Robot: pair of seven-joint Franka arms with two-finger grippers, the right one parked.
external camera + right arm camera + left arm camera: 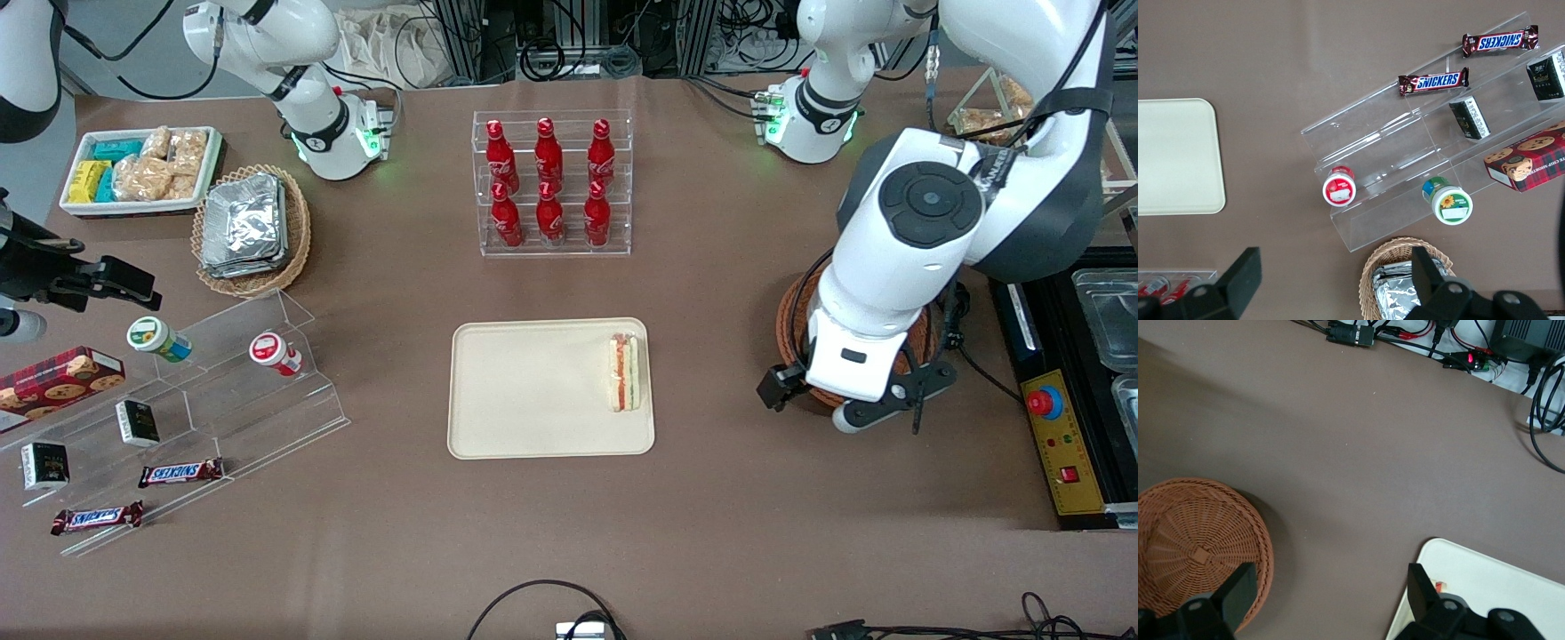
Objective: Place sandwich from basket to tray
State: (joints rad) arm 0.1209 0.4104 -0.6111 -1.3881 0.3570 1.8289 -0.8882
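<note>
Basket (pixel 1198 553) mostly hidden beneath open hand (pixel 1328 593); sandwich (pixel 624 372) on tray (pixel 524 391).

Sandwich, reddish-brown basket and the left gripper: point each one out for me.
sandwich (pixel 624 372): front view, middle of the wedge, lying on the tray.
reddish-brown basket (pixel 1195 550): left wrist view, centre of its woven floor, nothing in it.
left gripper (pixel 1328 590): left wrist view, midway between its open fingertips, above bare table.
</note>
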